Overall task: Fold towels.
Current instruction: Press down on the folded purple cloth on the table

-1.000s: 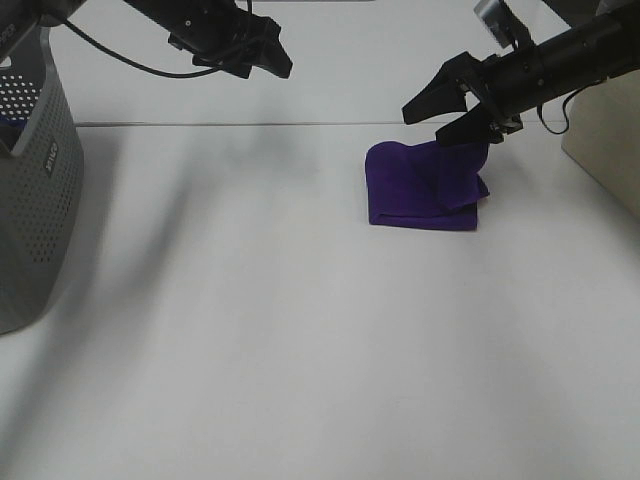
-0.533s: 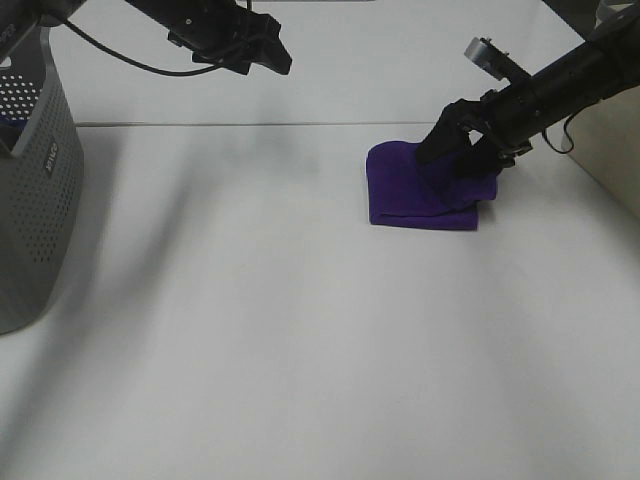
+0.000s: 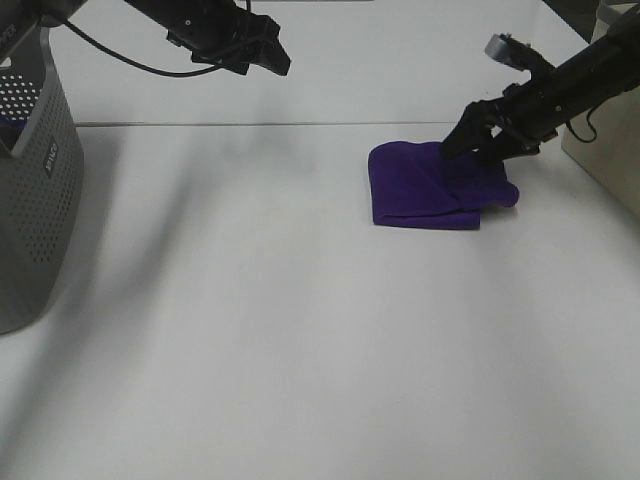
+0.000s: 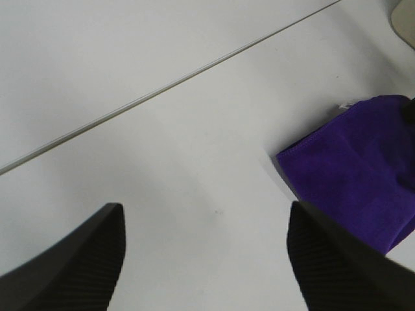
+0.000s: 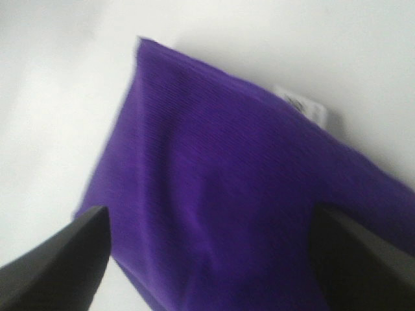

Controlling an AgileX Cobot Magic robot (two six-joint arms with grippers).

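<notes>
The grey perforated basket stands at the left edge of the overhead frame on the white desk; a sliver of purple shows at its rim, but what lies inside cannot be told. The folded purple towel lies right of centre in the upper half, its white tag at one edge in the right wrist view. The right hand sits low over the towel's right end, fingers spread with the cloth between them. Half a second ago it was further left on the towel; the cloth's right end now bulges further right. The left hand hangs open at upper left, unchanged. The desk's lower half lies bare except for the basket at the left.
</notes>
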